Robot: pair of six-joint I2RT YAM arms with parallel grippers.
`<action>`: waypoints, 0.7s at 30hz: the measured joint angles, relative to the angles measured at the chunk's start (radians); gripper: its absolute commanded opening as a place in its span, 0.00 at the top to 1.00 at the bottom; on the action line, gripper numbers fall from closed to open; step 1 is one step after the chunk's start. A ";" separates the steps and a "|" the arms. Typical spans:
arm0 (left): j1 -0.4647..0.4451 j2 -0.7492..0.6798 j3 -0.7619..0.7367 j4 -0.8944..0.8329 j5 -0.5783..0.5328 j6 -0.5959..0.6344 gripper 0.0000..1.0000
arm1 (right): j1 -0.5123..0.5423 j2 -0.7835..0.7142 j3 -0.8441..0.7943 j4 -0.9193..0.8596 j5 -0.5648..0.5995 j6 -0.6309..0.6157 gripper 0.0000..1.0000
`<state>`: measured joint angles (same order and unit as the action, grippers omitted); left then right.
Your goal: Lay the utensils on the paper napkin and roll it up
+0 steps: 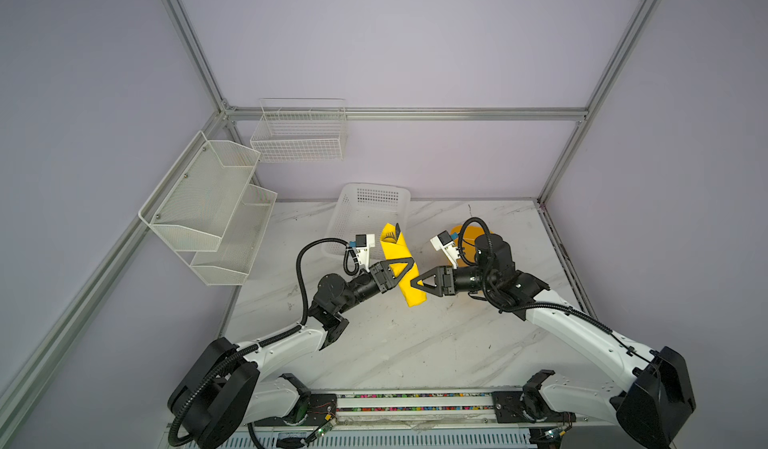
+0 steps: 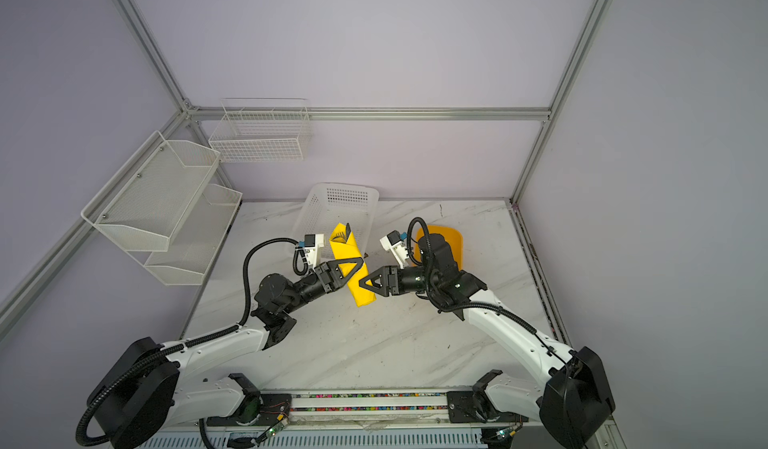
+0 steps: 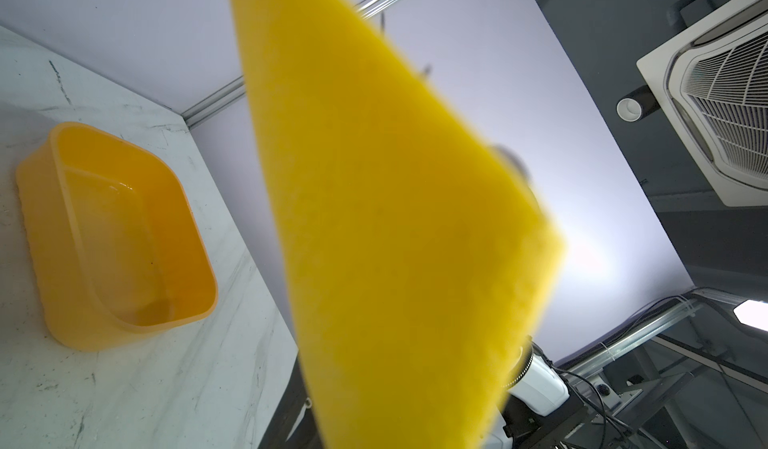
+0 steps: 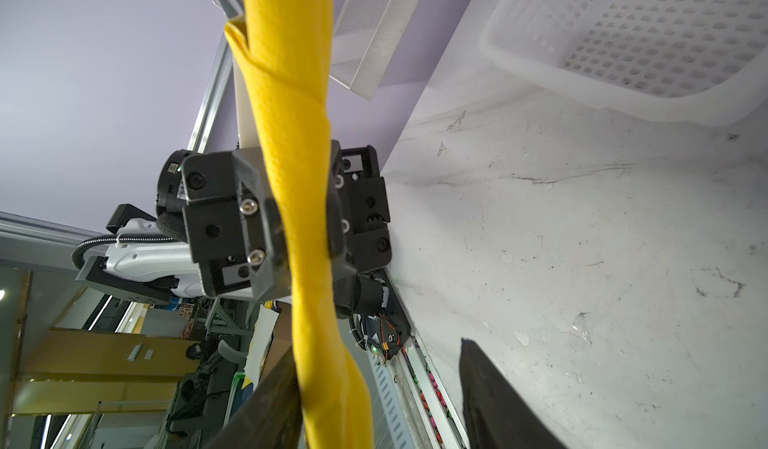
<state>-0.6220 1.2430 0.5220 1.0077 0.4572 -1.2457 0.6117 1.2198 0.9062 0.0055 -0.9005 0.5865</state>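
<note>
Left arm (image 1: pixel 286 343), right arm (image 1: pixel 573 330): white shells, black joints, black corrugated conduit (image 1: pixel 300 260). Left gripper (image 1: pixel 409 266) block black, silver screws (image 4: pixel 248 206).

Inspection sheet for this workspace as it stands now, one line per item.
Surface: marble table, scuffed, with dark specks.
Job's things: paper napkin rolled up and held tilted; dark tips of the utensils poke out of its upper end.
Clutter: white plastic basket and empty orange tub, both at the back.
Grippers: left gripper shut on the roll's middle; right gripper open near its lower end.
Cables: black hoses loop clear of the roll.
Surroundings: mesh shelf, wire basket, aluminium frame.
</note>
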 measured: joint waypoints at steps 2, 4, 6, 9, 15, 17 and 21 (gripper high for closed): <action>0.000 0.000 0.000 0.000 0.000 0.000 0.95 | 0.001 0.016 0.001 0.036 -0.026 0.008 0.44; 0.000 0.000 0.000 0.000 0.000 0.000 0.95 | 0.002 0.030 0.005 0.058 -0.046 0.010 0.46; 0.000 0.000 0.000 0.000 0.001 0.000 0.95 | 0.003 0.042 0.006 0.077 -0.065 0.010 0.48; 0.000 0.000 0.000 0.000 0.001 0.000 0.95 | 0.005 0.055 0.006 0.098 -0.090 0.010 0.54; 0.000 0.000 0.000 0.000 0.002 0.000 0.95 | 0.008 0.064 0.006 0.117 -0.118 0.010 0.61; 0.000 0.000 0.000 0.000 0.002 0.000 0.94 | 0.010 0.064 0.006 0.119 -0.125 0.009 0.65; 0.000 0.000 0.000 0.000 0.002 0.000 0.93 | 0.011 0.064 0.006 0.120 -0.133 0.010 0.68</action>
<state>-0.6220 1.2434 0.5220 1.0077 0.4591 -1.2457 0.6228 1.2842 0.9127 0.1257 -1.0336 0.5961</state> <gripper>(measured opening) 0.083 0.346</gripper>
